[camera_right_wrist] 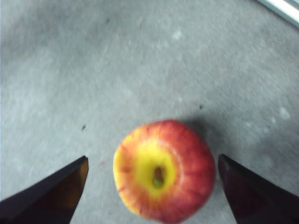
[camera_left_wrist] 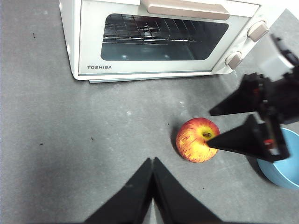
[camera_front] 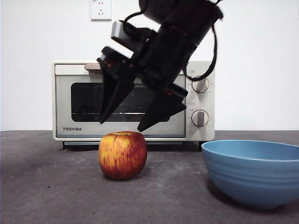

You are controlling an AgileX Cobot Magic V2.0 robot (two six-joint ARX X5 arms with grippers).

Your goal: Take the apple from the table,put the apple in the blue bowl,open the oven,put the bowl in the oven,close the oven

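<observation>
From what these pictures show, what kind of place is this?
Probably a robot test bench set up like a kitchen: a toaster oven, an apple and a blue bowl on a grey table before a bare white wall.

A plain white wall [camera_front: 261, 56] stood behind, with a white socket [camera_front: 101, 9] high on it; light was even.

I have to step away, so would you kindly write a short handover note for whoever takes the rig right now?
Right gripper: open, poised above the apple, jaws either side, not touching.
Left gripper: shut, waiting away from the work.
The apple sits on the table in front of the oven, whose door is closed. The blue bowl stands empty beside it.
Done: nothing yet.
Left: grasp the apple, bowl it, open the oven, load the bowl, close.
</observation>
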